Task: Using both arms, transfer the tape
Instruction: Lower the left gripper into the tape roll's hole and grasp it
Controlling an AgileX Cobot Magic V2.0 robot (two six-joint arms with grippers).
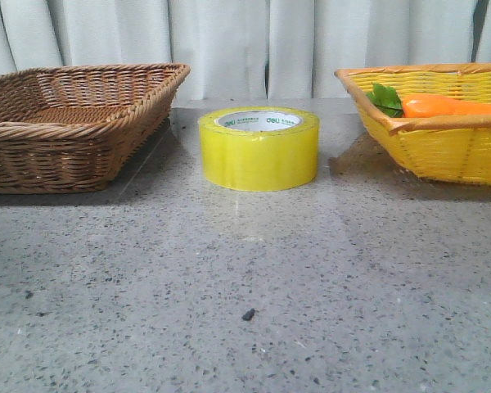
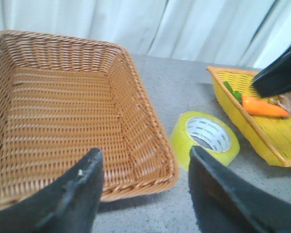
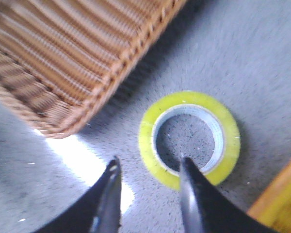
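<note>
The yellow tape (image 1: 259, 151) lies flat on the grey table, midway between the two baskets, its white core facing up. Neither gripper shows in the front view. My right gripper (image 3: 149, 161) hangs open above the tape (image 3: 228, 131): one finger (image 3: 194, 194) overlaps the roll's near rim and the other stands outside it. Nothing is held, and this view is blurred. My left gripper (image 2: 144, 151) is open and empty near the corner of the brown basket (image 2: 63, 107), with the tape (image 2: 206, 138) a little way off. The dark shape (image 2: 281, 73) is part of the right arm.
A brown wicker basket (image 1: 74, 123) stands on the left of the table, empty. A yellow basket (image 1: 442, 147) on the right holds an orange carrot (image 1: 450, 105) with green leaves. A small dark speck (image 1: 248, 314) lies on the stone tabletop near the front.
</note>
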